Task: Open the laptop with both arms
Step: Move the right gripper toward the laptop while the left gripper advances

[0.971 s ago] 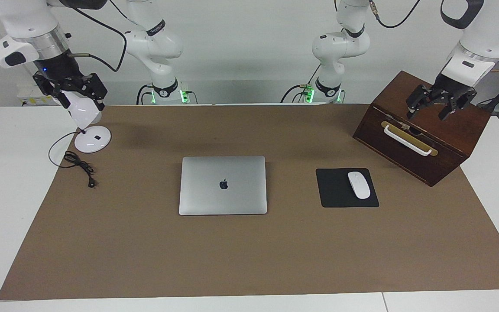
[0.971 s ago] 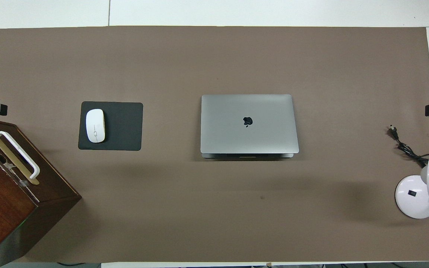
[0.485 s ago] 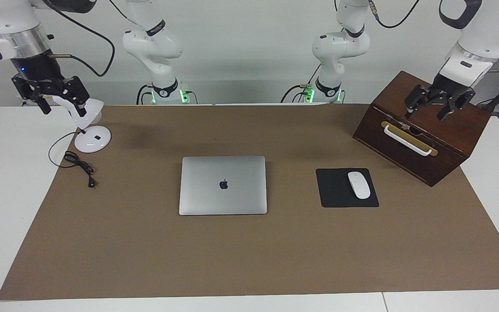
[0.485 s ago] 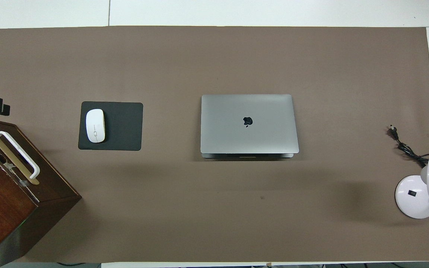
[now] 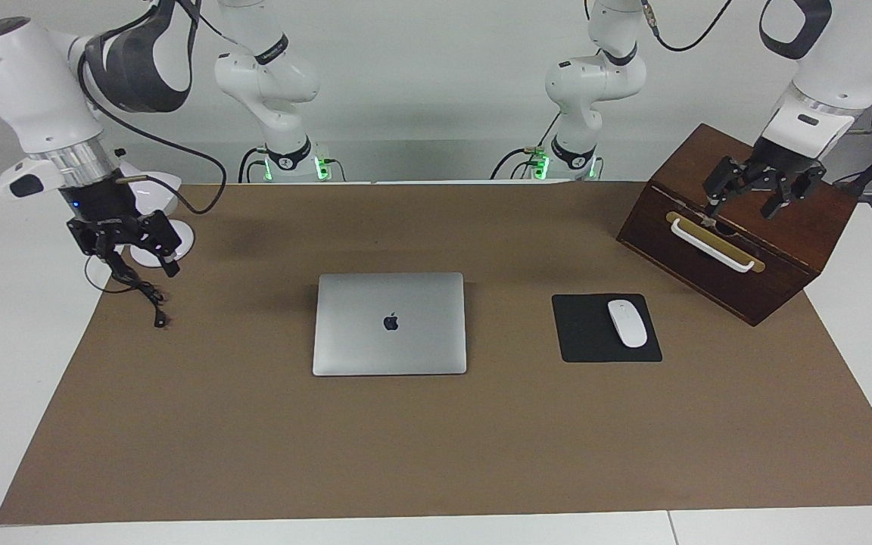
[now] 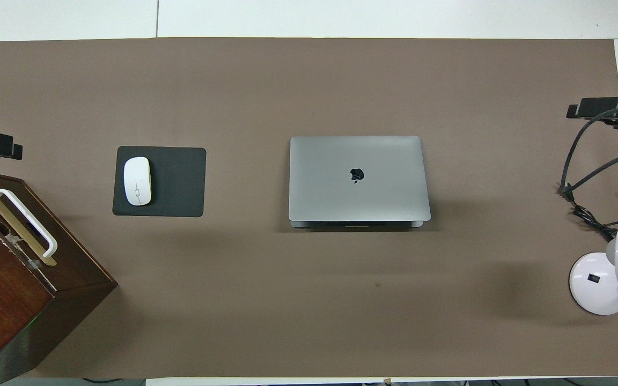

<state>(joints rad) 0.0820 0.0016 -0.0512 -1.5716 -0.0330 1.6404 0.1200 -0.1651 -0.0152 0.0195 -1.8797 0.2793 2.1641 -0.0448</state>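
Laptop (image 5: 389, 323): slim silver-grey, dark logo, lid slightly open, flat mid-desk beside mouse pad (image 5: 606, 328). Right gripper (image 5: 138, 258) has dropped over lamp cord (image 5: 141, 291), jaws spread; left gripper (image 5: 743, 197) over wooden box (image 5: 784, 250), jaws spread.

A brown mat (image 6: 309, 80) covered most of the white tabletop (image 5: 20, 363). Toward the left arm's end, a white mouse (image 5: 627, 323) lay on a black mouse pad (image 5: 583, 333), near a dark wooden box (image 5: 777, 250) with a white handle (image 5: 711, 247). At the right arm's end stood a white desk lamp (image 6: 604, 273), its black cord (image 5: 141, 291) trailing loose on the mat.
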